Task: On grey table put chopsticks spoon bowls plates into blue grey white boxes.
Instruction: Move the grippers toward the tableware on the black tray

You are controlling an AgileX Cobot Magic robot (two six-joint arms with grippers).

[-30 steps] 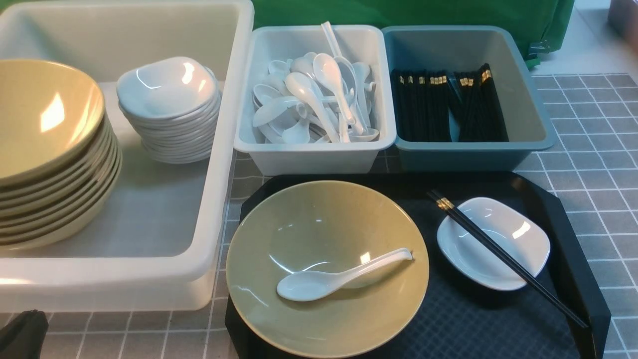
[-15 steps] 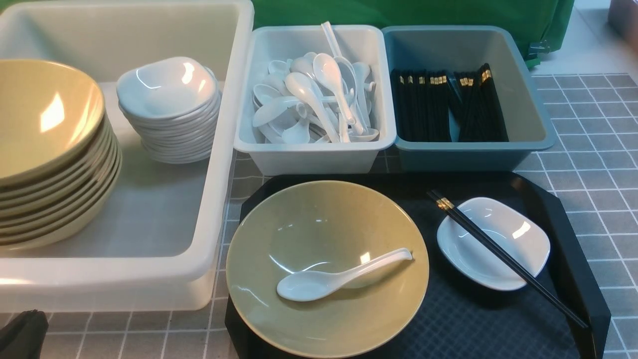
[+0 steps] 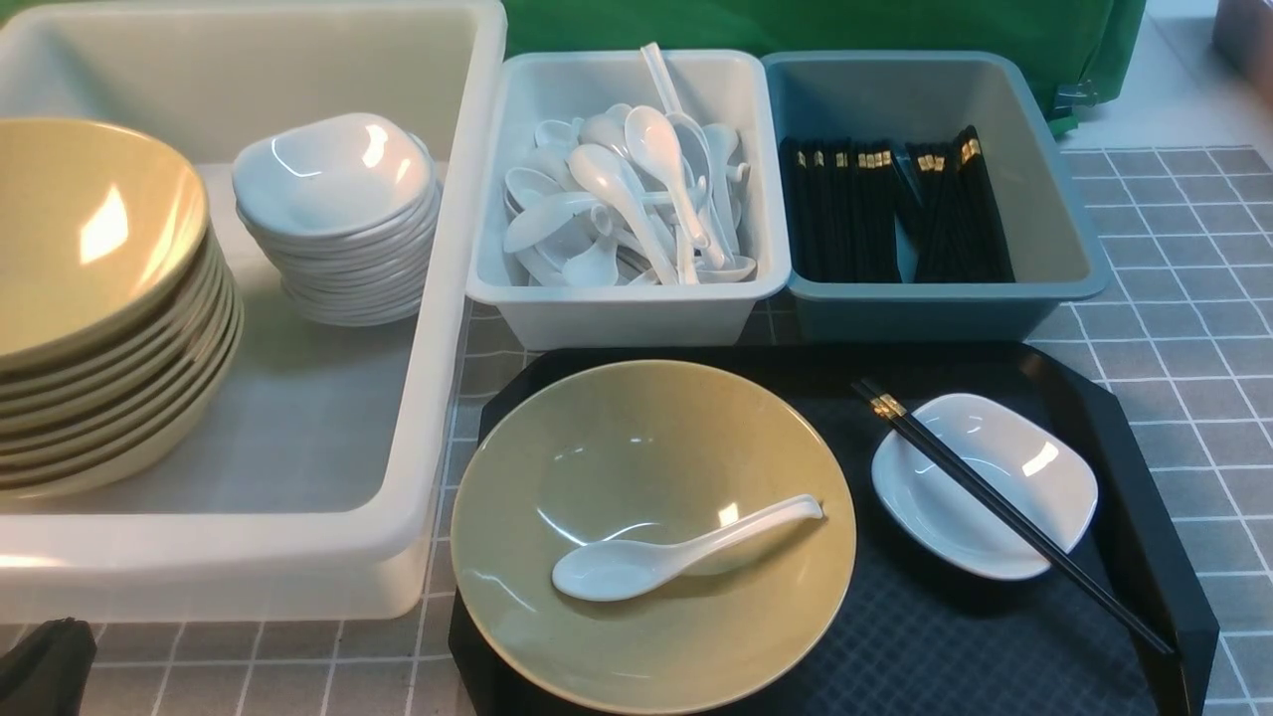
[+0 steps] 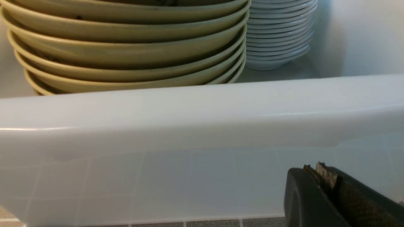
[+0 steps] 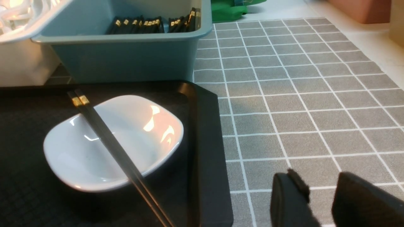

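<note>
Nothing moved: left gripper (image 4: 319, 170) closed, right gripper (image 5: 318, 179) parted.

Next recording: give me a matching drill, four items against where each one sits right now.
Items:
1. loose spoon
2. loose chopsticks
3. bundled chopsticks
4. stacked green bowls

Places:
A. inside the blue box
B. inside the large white box
C. lying across the small white dish on the tray
D. in the single green bowl on the tray

Pairs: 1-D, 2-C, 3-A, 4-B.
</note>
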